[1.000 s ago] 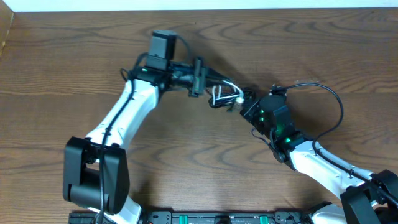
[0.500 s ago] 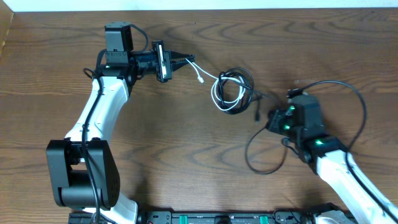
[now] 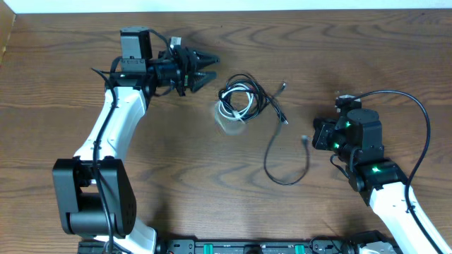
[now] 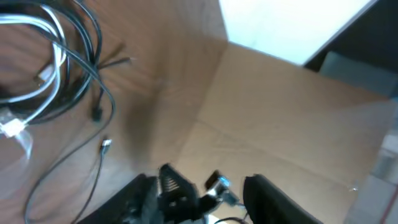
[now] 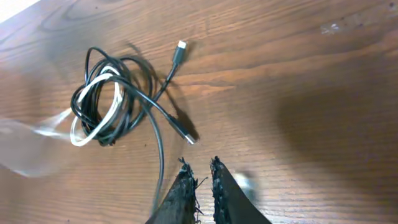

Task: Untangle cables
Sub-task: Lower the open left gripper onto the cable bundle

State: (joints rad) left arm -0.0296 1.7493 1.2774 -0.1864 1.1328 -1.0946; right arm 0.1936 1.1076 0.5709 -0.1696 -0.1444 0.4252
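The cables [image 3: 236, 102] lie in a small tangled coil on the wooden table, black loops around a white cord [image 3: 227, 111]. One black tail [image 3: 272, 166] curves off toward the front right, its plug end lying loose on the wood. My left gripper [image 3: 205, 70] hangs open to the left of the coil, holding nothing. In the left wrist view the coil [image 4: 60, 53] is at the upper left, away from that gripper [image 4: 205, 193]. My right gripper [image 3: 316, 134] is right of the tail. Its jaws [image 5: 200, 171] are barely parted and empty, with the coil [image 5: 112, 106] ahead.
The right arm's own thick black wire [image 3: 417, 113] arcs over the table at the right. The table's back edge [image 3: 226, 8] meets a white strip. A tan cardboard-like surface [image 4: 280, 112] fills the far side of the left wrist view.
The left gripper has let go of the white cord and opened. The coil now lies on the table, further left. The right arm drew back to the right and the black tail lies free.
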